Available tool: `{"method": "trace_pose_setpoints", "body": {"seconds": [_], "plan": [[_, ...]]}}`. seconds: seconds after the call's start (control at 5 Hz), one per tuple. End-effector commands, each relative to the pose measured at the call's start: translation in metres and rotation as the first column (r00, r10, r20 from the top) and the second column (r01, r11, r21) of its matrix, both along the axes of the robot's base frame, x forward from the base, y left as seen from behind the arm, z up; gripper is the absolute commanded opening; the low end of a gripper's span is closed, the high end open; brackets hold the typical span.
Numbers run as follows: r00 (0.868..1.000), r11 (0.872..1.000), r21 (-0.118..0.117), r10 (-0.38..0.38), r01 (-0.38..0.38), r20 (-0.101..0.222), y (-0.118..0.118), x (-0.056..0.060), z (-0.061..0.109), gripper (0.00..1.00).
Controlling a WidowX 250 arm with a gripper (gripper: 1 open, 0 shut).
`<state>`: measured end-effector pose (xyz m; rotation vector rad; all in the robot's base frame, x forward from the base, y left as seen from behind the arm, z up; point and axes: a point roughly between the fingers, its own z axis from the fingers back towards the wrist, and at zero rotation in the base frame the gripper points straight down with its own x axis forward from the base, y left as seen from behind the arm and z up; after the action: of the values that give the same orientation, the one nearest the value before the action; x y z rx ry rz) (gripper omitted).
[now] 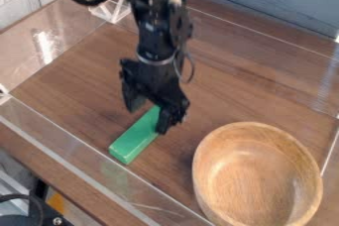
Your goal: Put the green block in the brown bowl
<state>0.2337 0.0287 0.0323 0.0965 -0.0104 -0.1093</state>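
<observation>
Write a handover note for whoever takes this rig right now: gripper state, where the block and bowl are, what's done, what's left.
Gripper: open, pointing down, low over the upper end of the green block; no grip visible yet.
Green block: lying flat on the wooden table, left of the brown bowl, apart from it.
Brown bowl: empty, front right.
Done: approach to the block.
Left: close on the block, lift, carry to the bowl, release.

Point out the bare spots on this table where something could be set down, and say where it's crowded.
Free: the wood table behind the brown bowl, toward the far right edge, and the strip left of the green block, up to the clear wall. Crowded: the middle, where the open claw stands over the block's far end, and the front right corner, filled by the bowl.
</observation>
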Motion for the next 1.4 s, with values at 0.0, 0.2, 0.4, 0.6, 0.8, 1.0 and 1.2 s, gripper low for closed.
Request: {"method": "trace_pose_setpoints", "body": {"seconds": [0.0, 0.2, 0.4, 0.6, 0.8, 1.0, 1.2], "plan": [[1.000, 1.000, 0.007, 0.013, -0.013, 0.020, 0.005, 0.004, -0.003, 1.00], [1.000, 1.000, 0.009, 0.017, -0.017, 0.013, 0.005, 0.004, -0.007, 1.00], [1.000, 1.000, 0.008, 0.015, -0.015, 0.006, 0.004, 0.004, -0.007, 0.00], [1.000, 1.000, 0.003, 0.009, -0.009, -0.003, 0.003, 0.003, -0.002, 0.00], [1.000, 1.000, -0.004, 0.002, -0.003, -0.013, 0.002, 0.003, 0.004, 0.00], [1.000, 1.000, -0.012, -0.004, 0.003, -0.024, 0.000, 0.002, 0.011, 0.00], [1.000, 1.000, -0.022, -0.008, 0.007, -0.028, -0.002, 0.003, 0.021, 0.00]]}}
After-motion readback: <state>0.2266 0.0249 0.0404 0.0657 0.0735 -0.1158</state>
